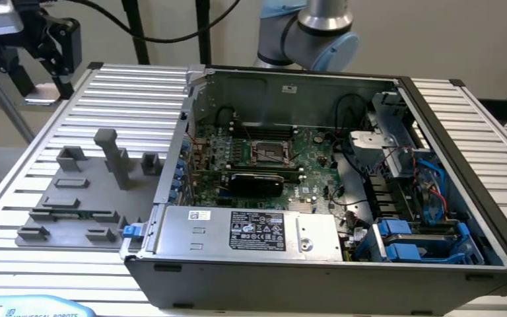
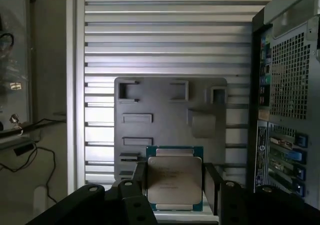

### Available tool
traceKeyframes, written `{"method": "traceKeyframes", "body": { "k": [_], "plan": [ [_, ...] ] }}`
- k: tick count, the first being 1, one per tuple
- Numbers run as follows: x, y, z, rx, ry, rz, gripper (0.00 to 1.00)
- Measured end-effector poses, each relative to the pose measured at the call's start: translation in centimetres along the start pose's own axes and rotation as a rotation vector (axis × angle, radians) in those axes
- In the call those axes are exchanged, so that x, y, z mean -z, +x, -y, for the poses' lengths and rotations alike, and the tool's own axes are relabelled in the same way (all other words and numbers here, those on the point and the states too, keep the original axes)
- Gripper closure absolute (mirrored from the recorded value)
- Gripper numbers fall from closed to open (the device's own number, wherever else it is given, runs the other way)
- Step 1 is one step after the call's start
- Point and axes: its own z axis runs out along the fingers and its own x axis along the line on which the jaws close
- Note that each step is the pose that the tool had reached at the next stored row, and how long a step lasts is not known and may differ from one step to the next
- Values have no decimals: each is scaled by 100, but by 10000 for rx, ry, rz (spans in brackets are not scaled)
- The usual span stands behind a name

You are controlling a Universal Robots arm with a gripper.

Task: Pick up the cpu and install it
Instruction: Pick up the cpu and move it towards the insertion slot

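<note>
Ribbed table (image 2: 175, 35) holds fixture plate (image 2: 165, 110), computer case (image 2: 290, 60); gripper (image 2: 176, 175) clasps cpu (image 2: 174, 182).

The cpu (image 2: 174, 179) covers part of the grey fixture plate (image 2: 160, 100); its printed marking is unreadable.

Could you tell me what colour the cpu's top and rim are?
Silver top, green rim; the cpu shows best in wrist view.

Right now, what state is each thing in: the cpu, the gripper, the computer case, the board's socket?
cpu: held, clear of the grey fixture plate.
gripper: shut on the cpu, a finger at each side edge.
computer case: side open, board exposed.
socket: without the cpu.
</note>
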Motion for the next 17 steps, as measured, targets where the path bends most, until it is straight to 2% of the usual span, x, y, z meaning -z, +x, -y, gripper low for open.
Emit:
{"method": "traceKeyframes", "body": {
  "k": [9, 17],
  "plan": [
    [225, -404, -7, -3, -13, -126, 45],
    [270, -769, -10, -2, -70, -143, 45]
  ]
}}
